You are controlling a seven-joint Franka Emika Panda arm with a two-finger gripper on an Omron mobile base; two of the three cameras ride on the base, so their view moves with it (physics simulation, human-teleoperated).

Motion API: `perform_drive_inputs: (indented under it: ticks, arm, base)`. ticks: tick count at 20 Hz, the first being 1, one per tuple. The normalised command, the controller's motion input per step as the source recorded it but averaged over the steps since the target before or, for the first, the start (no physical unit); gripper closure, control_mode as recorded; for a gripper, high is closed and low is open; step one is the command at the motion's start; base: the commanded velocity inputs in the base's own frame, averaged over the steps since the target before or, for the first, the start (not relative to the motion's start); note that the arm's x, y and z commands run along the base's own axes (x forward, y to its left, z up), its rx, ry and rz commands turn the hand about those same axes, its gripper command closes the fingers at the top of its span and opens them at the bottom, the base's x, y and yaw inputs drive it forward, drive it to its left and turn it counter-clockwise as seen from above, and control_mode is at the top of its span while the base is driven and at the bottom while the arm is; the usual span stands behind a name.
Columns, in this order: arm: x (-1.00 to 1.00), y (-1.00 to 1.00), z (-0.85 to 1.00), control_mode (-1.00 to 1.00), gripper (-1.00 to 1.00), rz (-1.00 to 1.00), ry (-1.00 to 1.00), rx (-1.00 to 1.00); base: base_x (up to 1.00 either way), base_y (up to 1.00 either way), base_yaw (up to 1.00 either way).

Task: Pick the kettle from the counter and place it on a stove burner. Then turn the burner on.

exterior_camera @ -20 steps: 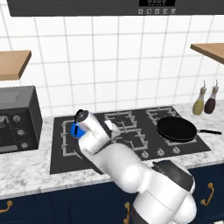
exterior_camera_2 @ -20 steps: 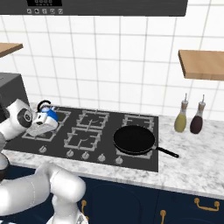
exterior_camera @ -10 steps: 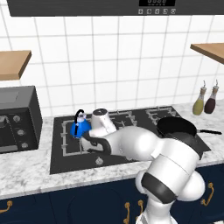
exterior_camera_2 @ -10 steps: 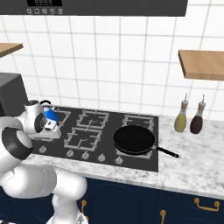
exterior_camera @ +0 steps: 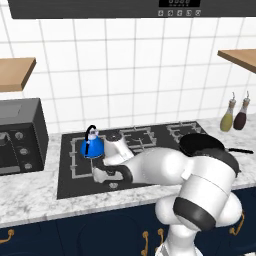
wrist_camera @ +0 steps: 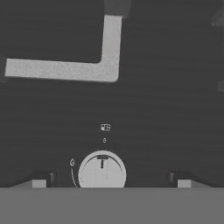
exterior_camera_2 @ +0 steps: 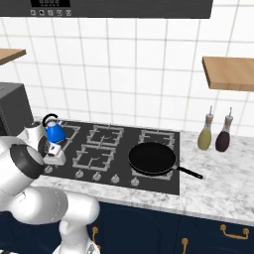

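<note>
The blue kettle (exterior_camera: 92, 146) (exterior_camera_2: 54, 131) stands upright on the stove's (exterior_camera: 67, 188) left burner grate (exterior_camera: 76, 168), free of the gripper. My gripper (exterior_camera: 102, 176) (exterior_camera_2: 52, 159) hangs low over the stove's front left edge, in front of the kettle, pointing down at the knob row. In the hand view my gripper (wrist_camera: 109, 183) is open, and a round silver knob (wrist_camera: 102, 171) sits between the two fingertips (wrist_camera: 41, 182) without touching them. A grey grate corner (wrist_camera: 87, 68) lies beyond the knob. The marbled counter (exterior_camera: 30, 195) runs along the stove's front.
A black frying pan (exterior_camera: 200, 144) (exterior_camera_2: 152, 158) covers the front right burner, its handle pointing right. Two bottles (exterior_camera: 234, 115) (exterior_camera_2: 213, 136) stand on the counter at the right. A dark boxy oven (exterior_camera: 17, 135) sits left of the stove. Several more knobs (exterior_camera_2: 95, 176) line the front.
The arm swung away from the kettle and down to the stove's front left knob. The kettle stayed on its grate. The jaws stayed open.
</note>
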Motion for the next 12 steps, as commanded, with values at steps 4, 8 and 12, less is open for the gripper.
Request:
perform_drive_inputs:
  ticks: [4, 8, 12]
  arm:
    - [0.0, 0.0, -0.04, -1.0, -1.0, 0.0, 0.0, 0.0]
    - [0.05, 0.0, -0.08, -1.0, -1.0, 0.0, -0.03, 0.0]
    - [0.04, 0.05, -0.11, -1.0, -1.0, 0.0, 0.0, 0.0]
  base:
    - [0.0, 0.0, 0.0]
    - [0.0, 0.0, 0.0]
    - [0.0, 0.0, 0.0]
